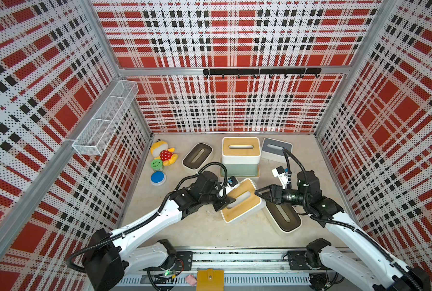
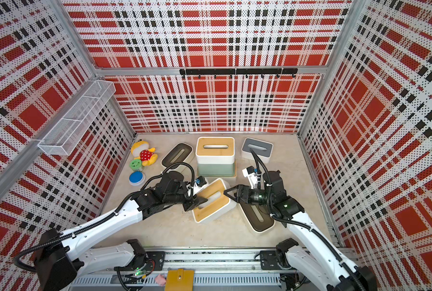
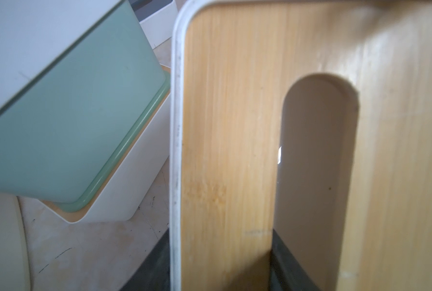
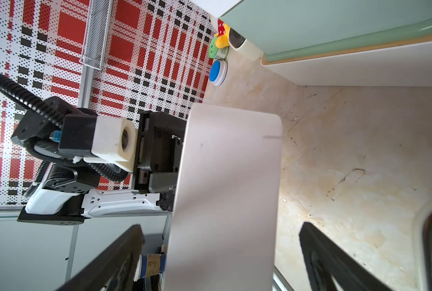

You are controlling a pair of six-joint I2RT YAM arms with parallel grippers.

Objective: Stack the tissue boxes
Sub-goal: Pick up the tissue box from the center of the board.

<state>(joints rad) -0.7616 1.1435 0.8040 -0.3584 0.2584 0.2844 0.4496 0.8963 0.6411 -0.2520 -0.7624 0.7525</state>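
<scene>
1. A white rectangular tissue box with a tan wood slotted lid (image 1: 242,200) lies askew in the middle of the table. Through its slot in the left wrist view, a pale inner wall and a dark gripper finger show. I cannot tell whether it is lifted clear.
2. The left gripper (image 1: 226,202) is pinched narrow on that box's end. One finger (image 3: 157,264) is outside the white rim and the other is down in the slot.
3. The right gripper (image 4: 220,225) is spread wide and grips nothing. The box's opposite end sits between its fingers (image 4: 109,262). Contact cannot be told.
4. At back centre stands a stack. A second white wood-lidded box (image 1: 241,146) sits on a squarer mint-green box (image 1: 240,169), which sits on a third white box (image 3: 139,181) with a wood top.
5. A white box with a dark olive lid (image 1: 197,156) lies left of the stack, and a grey-lidded white box (image 1: 275,147) lies to its right. Another dark-lidded white box (image 1: 285,219) lies under the right arm, just beside the gripped box.
6. Near the left wall are a yellow-red plush toy (image 1: 163,153), a small round green disc (image 1: 156,164) and a round blue disc (image 1: 158,177), all well apart from both grippers.
7. The beige marbled tabletop (image 1: 204,229) is scuffed. The red, white and black plaid perforated walls (image 1: 235,37) carry a white wire-mesh basket (image 1: 104,121) and a black hook rail (image 1: 261,71).
</scene>
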